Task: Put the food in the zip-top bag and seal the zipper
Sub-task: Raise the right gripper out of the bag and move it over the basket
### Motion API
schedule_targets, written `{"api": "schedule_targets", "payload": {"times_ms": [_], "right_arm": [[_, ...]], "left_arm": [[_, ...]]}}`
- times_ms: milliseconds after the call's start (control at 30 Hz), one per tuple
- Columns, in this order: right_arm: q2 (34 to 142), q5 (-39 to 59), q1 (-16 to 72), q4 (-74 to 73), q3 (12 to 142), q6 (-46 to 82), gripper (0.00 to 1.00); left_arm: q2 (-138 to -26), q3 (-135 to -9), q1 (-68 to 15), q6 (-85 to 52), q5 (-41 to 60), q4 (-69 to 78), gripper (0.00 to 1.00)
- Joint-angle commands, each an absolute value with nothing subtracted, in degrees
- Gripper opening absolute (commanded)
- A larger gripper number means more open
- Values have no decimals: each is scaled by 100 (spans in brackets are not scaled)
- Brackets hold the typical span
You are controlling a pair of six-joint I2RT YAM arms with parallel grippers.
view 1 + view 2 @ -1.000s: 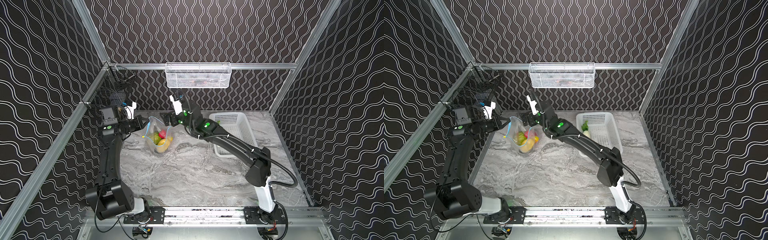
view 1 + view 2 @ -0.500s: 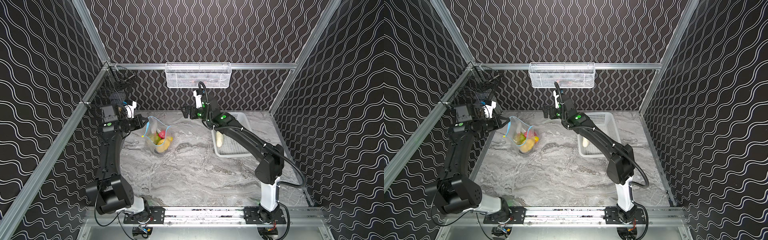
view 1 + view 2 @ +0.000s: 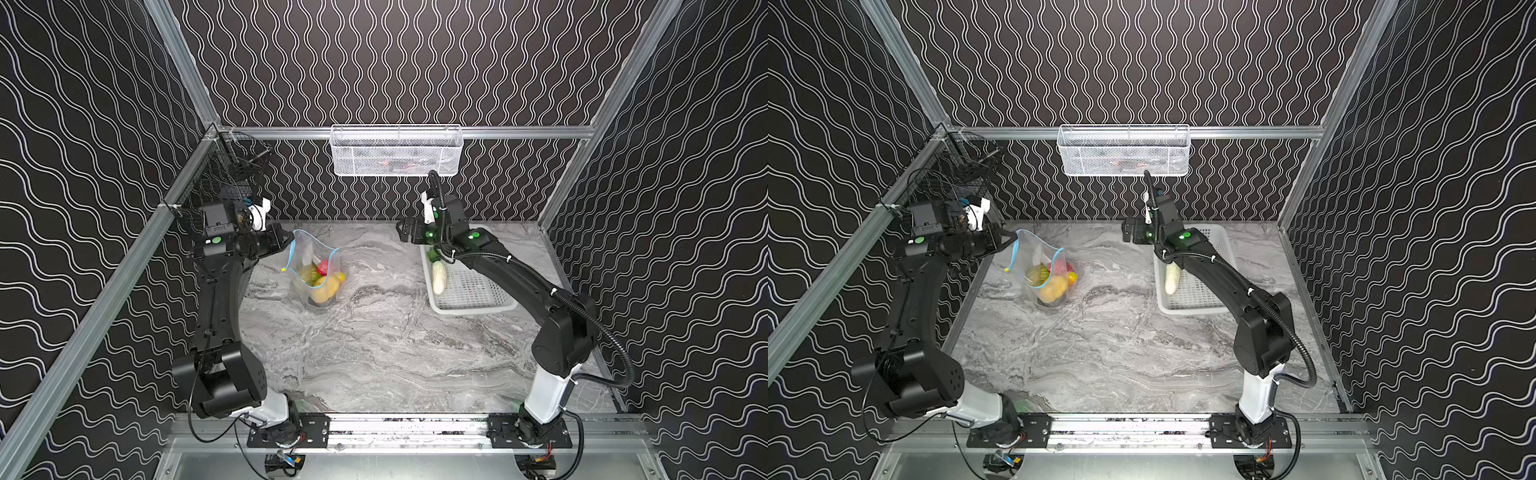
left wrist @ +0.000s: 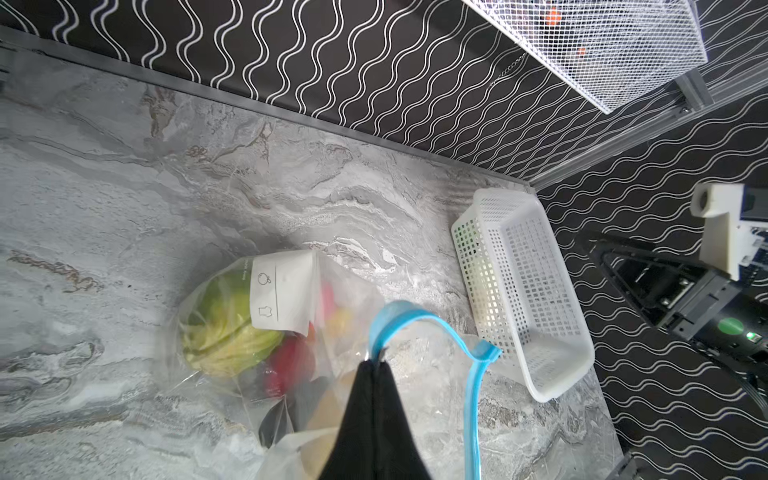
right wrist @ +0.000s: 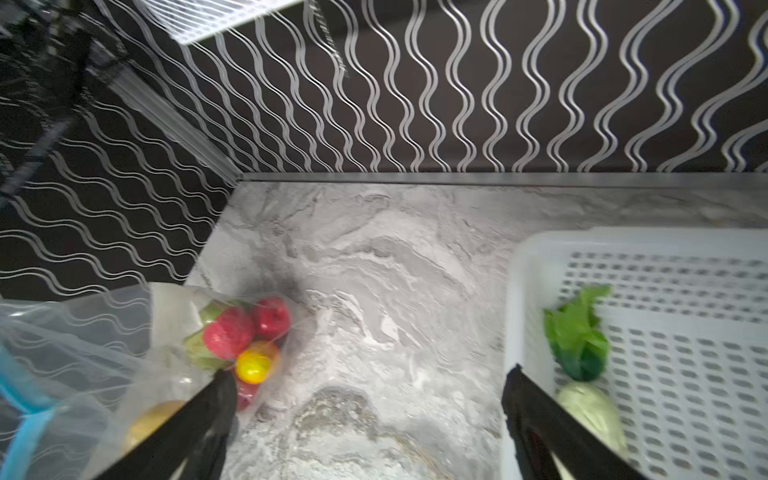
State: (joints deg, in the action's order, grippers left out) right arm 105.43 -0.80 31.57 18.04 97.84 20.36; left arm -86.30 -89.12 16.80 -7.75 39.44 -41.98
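Note:
The clear zip-top bag (image 3: 313, 270) (image 3: 1038, 266) stands on the marble table with its mouth held open. My left gripper (image 3: 289, 241) (image 4: 376, 361) is shut on the bag's rim at the blue zipper (image 4: 473, 374); its yellow slider tab (image 3: 284, 270) hangs at the near end. Inside lie a green cabbage (image 4: 220, 328), red fruits (image 5: 232, 332), an orange-yellow one (image 5: 253, 365) and a yellow potato-like one (image 3: 320, 293). My right gripper (image 3: 405, 232) (image 5: 370, 374) hovers open and empty between bag and white basket (image 3: 469, 309). A white radish (image 3: 438, 276) (image 5: 590, 407) with green leaves (image 5: 577, 336) lies in that basket.
A white wire basket (image 3: 395, 149) hangs on the back wall above the right gripper. A black wire basket (image 3: 224, 174) sits on the left rail behind the left arm. The patterned back wall is close behind both grippers.
My right gripper has swung away from the bag's mouth to the right, toward the white basket, staying open. The left gripper and the bag have barely moved.

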Motion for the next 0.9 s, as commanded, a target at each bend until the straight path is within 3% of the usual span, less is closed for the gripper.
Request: {"api": "schedule_targets", "payload": {"times_ms": [0, 500, 867], "right_arm": [[10450, -205, 3032, 1874, 9649, 2065, 99], [10354, -404, 2678, 1997, 8480, 2399, 99], [10560, -1069, 2534, 2915, 8357, 2295, 96]], "left_arm": [[-8649, -9074, 1681, -650, 3693, -4382, 0], [-8339, -8840, 1679, -445, 3442, -4406, 0], [-8061, -8546, 1674, -519, 3503, -4137, 0]]}}
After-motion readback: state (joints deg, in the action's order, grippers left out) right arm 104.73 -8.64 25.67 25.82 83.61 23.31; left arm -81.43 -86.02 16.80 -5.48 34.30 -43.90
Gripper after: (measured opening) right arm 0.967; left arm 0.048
